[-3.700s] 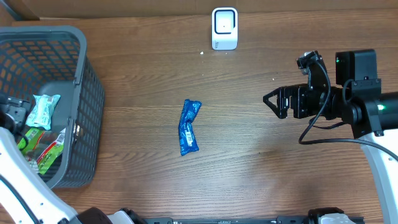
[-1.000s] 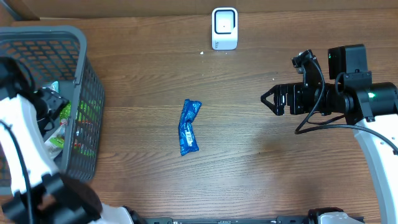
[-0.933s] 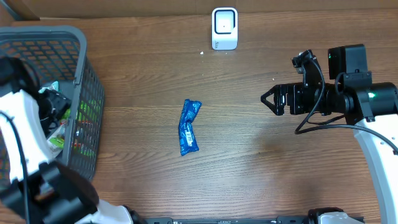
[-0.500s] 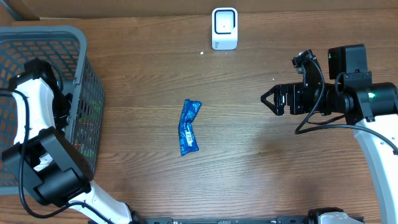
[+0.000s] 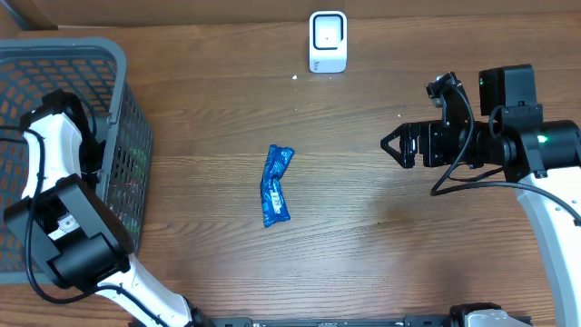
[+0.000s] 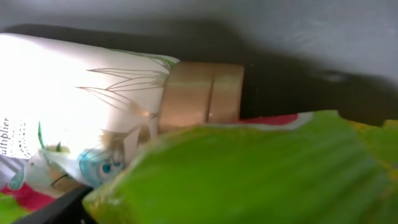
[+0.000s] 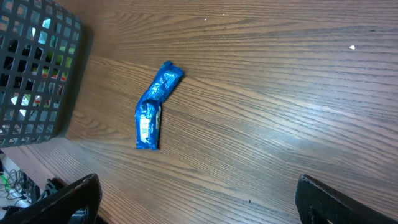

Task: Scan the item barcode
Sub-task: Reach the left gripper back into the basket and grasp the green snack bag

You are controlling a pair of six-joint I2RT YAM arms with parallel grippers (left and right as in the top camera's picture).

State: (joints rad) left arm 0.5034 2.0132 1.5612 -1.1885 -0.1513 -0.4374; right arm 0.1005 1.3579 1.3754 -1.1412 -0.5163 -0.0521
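A blue packet (image 5: pixel 275 185) lies flat on the wooden table, mid-table; the right wrist view shows it too (image 7: pixel 154 106). The white scanner (image 5: pixel 328 41) stands at the back edge. My right gripper (image 5: pixel 397 147) hovers open to the packet's right, well apart from it, with nothing between its fingers (image 7: pixel 202 205). My left arm (image 5: pixel 50 145) reaches down into the grey basket (image 5: pixel 118 100), which hides its gripper from above. In the left wrist view a green packet (image 6: pixel 249 174) fills the space at the jaws, with one dark finger (image 6: pixel 59 208) far out at the lower left.
Behind the green packet in the basket lies a white bottle (image 6: pixel 81 93) with a copper-coloured cap (image 6: pixel 202 93). The basket (image 7: pixel 31 68) stands at the table's left edge. Bare wood lies between the blue packet and the scanner.
My left arm has lowered into the basket onto the items there. The right arm and the blue packet have not moved.
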